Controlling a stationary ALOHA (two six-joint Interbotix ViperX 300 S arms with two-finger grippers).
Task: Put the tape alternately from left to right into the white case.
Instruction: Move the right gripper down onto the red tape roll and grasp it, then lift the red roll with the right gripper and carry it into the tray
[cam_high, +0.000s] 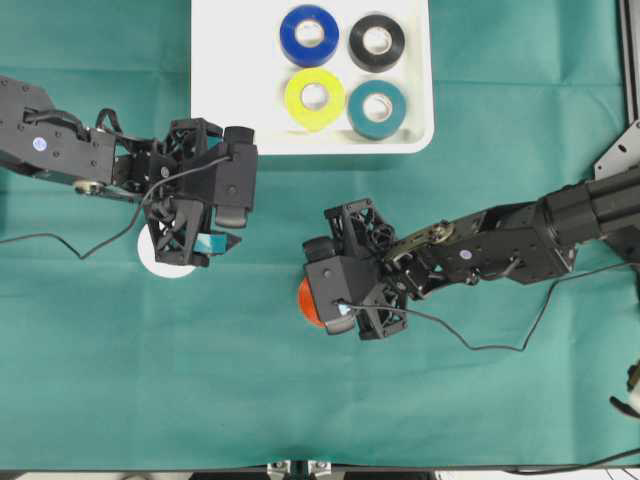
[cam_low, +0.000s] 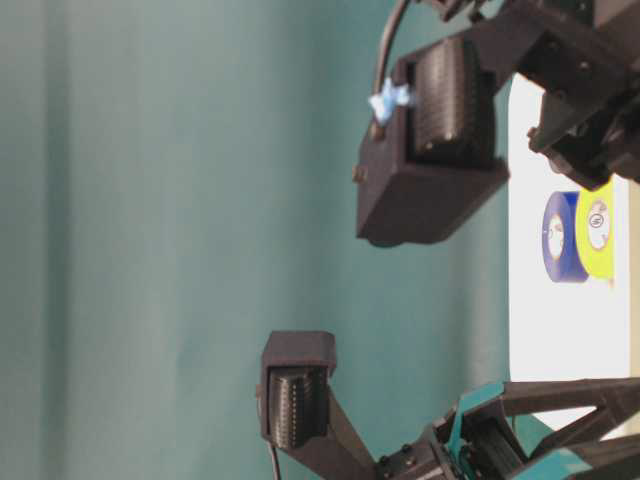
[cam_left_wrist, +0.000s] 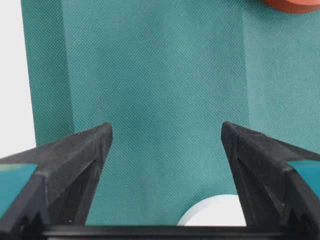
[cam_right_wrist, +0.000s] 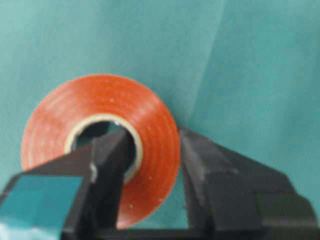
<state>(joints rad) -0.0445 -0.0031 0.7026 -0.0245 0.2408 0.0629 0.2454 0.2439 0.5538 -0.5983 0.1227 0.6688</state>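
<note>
The white case (cam_high: 215, 100) at the back holds blue tape (cam_high: 309, 35), black tape (cam_high: 377, 42), yellow tape (cam_high: 314, 98) and teal tape (cam_high: 377, 109). A red-orange roll (cam_high: 308, 298) lies on the cloth. My right gripper (cam_high: 326, 310) is shut on its wall. In the right wrist view, one finger is inside the core of the red-orange roll (cam_right_wrist: 150, 115) and the other is outside; the right gripper (cam_right_wrist: 152, 134) pinches it. My left gripper (cam_high: 213, 243) hangs open over a white roll (cam_high: 163, 263). Nothing sits between the fingers of the left gripper (cam_left_wrist: 166, 132); the white roll (cam_left_wrist: 215, 212) peeks in below.
Green cloth (cam_high: 480, 400) covers the table. The case's left half (cam_high: 235, 60) is bare. The case edge (cam_left_wrist: 10, 75) and the red-orange roll (cam_left_wrist: 292, 5) show in the left wrist view. Cables trail from both arms.
</note>
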